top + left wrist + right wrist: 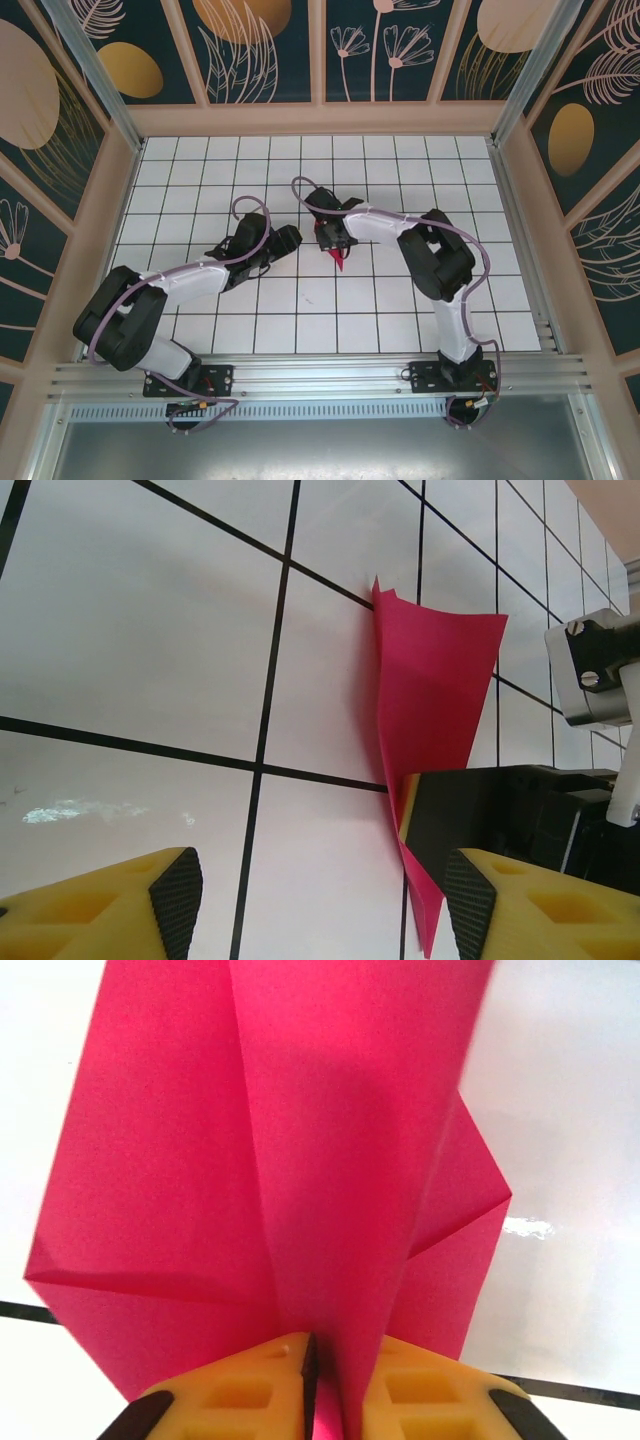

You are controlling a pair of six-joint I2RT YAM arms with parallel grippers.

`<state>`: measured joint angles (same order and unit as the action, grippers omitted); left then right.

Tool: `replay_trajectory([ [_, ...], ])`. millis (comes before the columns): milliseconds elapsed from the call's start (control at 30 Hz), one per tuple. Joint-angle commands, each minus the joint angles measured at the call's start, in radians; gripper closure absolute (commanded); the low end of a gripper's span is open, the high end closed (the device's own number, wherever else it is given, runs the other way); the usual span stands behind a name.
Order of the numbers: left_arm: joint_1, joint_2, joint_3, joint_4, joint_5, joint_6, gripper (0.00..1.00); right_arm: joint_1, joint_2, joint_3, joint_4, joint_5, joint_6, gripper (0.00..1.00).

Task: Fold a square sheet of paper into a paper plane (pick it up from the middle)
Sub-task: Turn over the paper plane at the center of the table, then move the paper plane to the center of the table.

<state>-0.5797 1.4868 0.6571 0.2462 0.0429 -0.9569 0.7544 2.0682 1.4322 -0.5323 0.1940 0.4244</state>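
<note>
Over on the left, the left pincer (pixel 293 239) hangs low above the tiled table (pixel 400 180) with its yellow fingers (pixel 175 895) spread wide apart and nothing between them; only bare white tile lies in the gap. Just off its right-hand finger, ahead and a little to the side, stands the red paper (pixel 430 700). It is creased into a narrow, pointed shape with one flap bowing outward. From the left pincer's side its far corner seems to reach down to the tiles, though from this angle I can't be sure it touches. To the right, the right pincer (pixel 334 247) faces the left one, close by but apart. Its two yellow fingers (pixel 250 1385) are slightly apart near the paper's middle, with a central fold caught between the pads. From that grip the red panels fan out ahead of its fingertips.
</note>
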Motion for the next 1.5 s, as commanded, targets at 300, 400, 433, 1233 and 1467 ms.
replay_trajectory([
  [300,0.004,-0.008,-0.011,0.007,-0.028,-0.02,0.29,0.06,0.142,0.095,-0.123,0.139,0.008,0.88],
  [400,0.004,-0.022,-0.02,0.006,-0.038,-0.021,0.29,0.055,0.045,0.073,-0.086,0.205,0.024,0.9],
  [433,0.004,-0.026,-0.022,0.007,-0.041,-0.021,0.29,0.049,0.012,0.069,-0.077,0.217,0.029,0.91],
  [1233,0.003,-0.014,-0.01,0.01,-0.002,-0.011,0.28,-0.098,0.06,0.043,0.009,0.007,0.085,0.84],
  [1467,0.003,-0.018,0.001,0.006,0.005,-0.004,0.28,-0.096,-0.027,0.074,-0.031,0.017,0.061,0.72],
])
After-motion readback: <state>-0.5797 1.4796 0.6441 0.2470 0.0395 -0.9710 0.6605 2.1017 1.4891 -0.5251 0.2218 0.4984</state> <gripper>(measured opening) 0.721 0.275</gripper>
